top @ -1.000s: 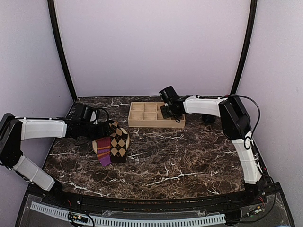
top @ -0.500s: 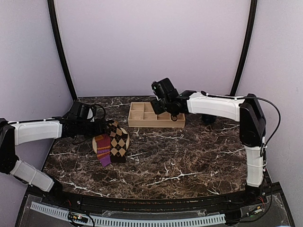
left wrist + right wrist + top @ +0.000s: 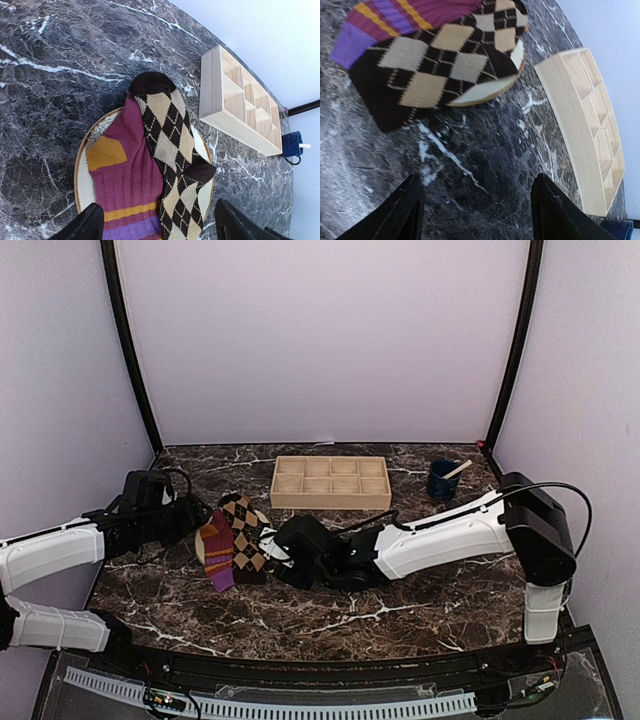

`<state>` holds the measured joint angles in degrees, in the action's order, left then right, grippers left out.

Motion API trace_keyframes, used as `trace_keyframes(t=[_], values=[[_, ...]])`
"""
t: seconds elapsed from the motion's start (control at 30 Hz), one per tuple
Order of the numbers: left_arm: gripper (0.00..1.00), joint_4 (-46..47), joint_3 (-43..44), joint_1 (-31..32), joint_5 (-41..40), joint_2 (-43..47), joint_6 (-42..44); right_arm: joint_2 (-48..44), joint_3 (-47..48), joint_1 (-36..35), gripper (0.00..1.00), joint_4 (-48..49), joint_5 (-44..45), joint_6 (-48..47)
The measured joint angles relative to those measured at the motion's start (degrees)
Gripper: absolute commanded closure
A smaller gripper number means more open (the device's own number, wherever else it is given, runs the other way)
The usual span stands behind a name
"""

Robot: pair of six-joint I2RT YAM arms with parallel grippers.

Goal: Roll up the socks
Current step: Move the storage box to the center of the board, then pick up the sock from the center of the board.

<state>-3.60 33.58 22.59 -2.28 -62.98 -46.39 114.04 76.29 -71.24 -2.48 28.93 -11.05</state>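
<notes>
The magenta-purple orange-striped sock [image 3: 125,175] and black-tan argyle sock [image 3: 170,145] are lying flat, unrolled, on a round beige plate [image 3: 81,172]; left claw [image 3: 157,227] and right claw [image 3: 475,210] are gaping empty.

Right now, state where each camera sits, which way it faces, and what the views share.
Top: above and behind the robot, looking down at the table; left arm and right arm show.
Left wrist: over the socks and plate, looking down; left gripper open.
Right wrist: low beside the socks, tray beyond; right gripper open.
Shared: socks, plate, tray.
</notes>
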Motion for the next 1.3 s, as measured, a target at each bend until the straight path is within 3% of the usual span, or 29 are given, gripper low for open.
trace_keyframes(t=[0.6, 1.3], values=[[0.21, -0.85, -8.59, -7.15, 0.20, 13.55, -11.65, 7.43, 9.90, -4.94, 0.29, 2.03, -8.02, -7.10], [0.21, -0.76, -11.17, -8.98, 2.82, 15.58, -13.25, 16.63, 15.87, -5.05, 0.49, 1.86, -7.76, -11.21]])
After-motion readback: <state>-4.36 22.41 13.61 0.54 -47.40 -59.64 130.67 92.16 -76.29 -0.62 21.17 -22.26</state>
